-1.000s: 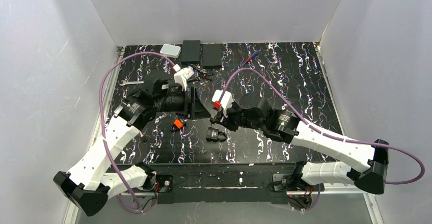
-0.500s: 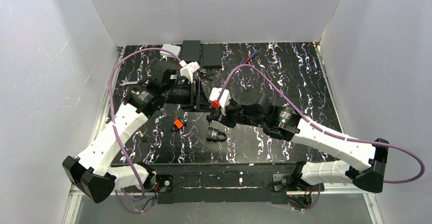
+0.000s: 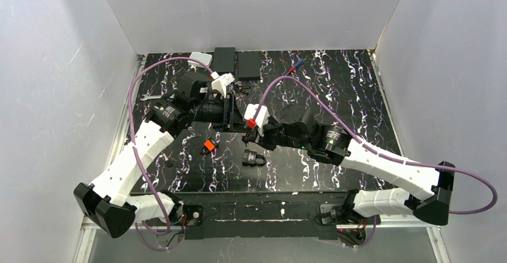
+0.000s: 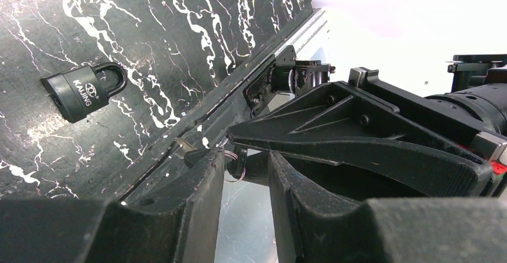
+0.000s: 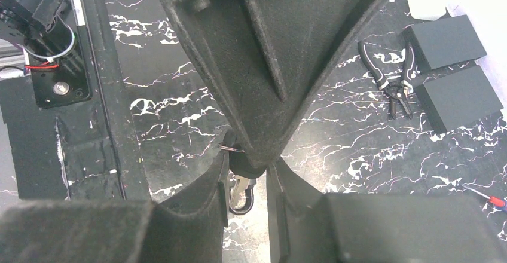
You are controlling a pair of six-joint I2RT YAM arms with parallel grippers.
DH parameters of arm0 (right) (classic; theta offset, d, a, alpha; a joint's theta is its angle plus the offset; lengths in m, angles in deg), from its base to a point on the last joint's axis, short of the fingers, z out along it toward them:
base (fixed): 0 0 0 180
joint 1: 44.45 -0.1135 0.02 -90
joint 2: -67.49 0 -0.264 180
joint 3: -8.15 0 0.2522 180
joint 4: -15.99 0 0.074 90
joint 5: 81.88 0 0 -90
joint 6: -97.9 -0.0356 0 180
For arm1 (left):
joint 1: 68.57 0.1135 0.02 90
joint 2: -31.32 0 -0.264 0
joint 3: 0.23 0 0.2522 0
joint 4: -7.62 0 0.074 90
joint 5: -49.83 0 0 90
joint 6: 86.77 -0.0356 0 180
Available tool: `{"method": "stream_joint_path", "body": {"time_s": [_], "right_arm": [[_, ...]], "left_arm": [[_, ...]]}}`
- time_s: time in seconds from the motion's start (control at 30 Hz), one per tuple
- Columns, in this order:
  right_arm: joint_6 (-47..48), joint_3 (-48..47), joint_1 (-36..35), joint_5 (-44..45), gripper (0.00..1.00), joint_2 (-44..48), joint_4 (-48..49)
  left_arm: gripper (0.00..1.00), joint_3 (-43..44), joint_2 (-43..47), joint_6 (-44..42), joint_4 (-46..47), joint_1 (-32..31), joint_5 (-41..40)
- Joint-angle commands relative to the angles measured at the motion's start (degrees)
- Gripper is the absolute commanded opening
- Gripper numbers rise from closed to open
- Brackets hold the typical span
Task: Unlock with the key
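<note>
Top external: the left gripper (image 3: 238,123) and the right gripper (image 3: 249,134) meet tip to tip just beyond the black padlock (image 3: 254,157), which lies on the marbled table (image 3: 335,78). The key (image 3: 208,146) is up between the two grippers' tips, above the table. An orange-red and black padlock shows on the table too, but the key's blade is too small to make out.

Left wrist: the padlock lies on its side with the shackle closed, well apart from the left fingers (image 4: 197,209). These stand narrowly apart with light between them. A thin wire ring (image 4: 236,167) sits at the mouth of the gap, just under the right gripper's ribbed finger. I cannot tell whether they pinch anything.

Right wrist: the right fingers (image 5: 203,203) stand narrowly apart. The left gripper's wedge-shaped tip reaches into the gap, and a small silvery metal piece (image 5: 239,184) on a dark ring hangs below it. I cannot tell which gripper holds it.
</note>
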Motion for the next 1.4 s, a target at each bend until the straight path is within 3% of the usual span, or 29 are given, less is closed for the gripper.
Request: {"method": "stream_joint_path", "body": {"time_s": [0.0,0.33,0.6,0.7,0.8,1.0,1.03,1.2,1.37], "right_arm": [[0.83,-4.14,-0.51,-0.06,0.01,0.25,3.94],[-1.1,-3.59,-0.58,-0.04,0.01,2.0,5.08],[-2.38,-3.68,-0.58,-0.05,0.01,2.35,6.54],[-2.35,-3.96,-0.58,-0.06,0.01,2.02,7.01],[-2.54,-4.06,-0.58,1.37,0.01,1.97,7.8],[-3.79,-4.04,-0.58,2.33,0.01,2.01,8.62],[-4.09,-3.95,-0.58,2.5,0.03,2.06,8.7],[-5.64,-3.35,-0.59,3.85,0.51,3.38,6.75],[-7.67,-0.69,-0.58,6.32,0.57,7.6,6.2]], "left_arm": [[0.32,-1.12,0.6,-1.21,-2.09,0.03,1.62],[0.29,-1.34,1.95,-1.06,-2.92,0.01,-0.71],[0.29,-3.03,1.81,-0.41,0.27,0.03,3.12],[0.2,-3.86,1.3,0.79,2.29,0.03,5.84],[0.01,-4.53,1.35,1.22,2.84,0.04,6.32],[0.0,-5.42,2.84,1.98,3.19,0.04,4.12],[0.0,-5.55,3.11,2.22,3.47,0.09,3.72],[0.0,-6.6,5.64,6.13,7.38,2.36,3.05],[0.0,-9.52,8.8,13.19,15.87,7.83,6.57]]}}
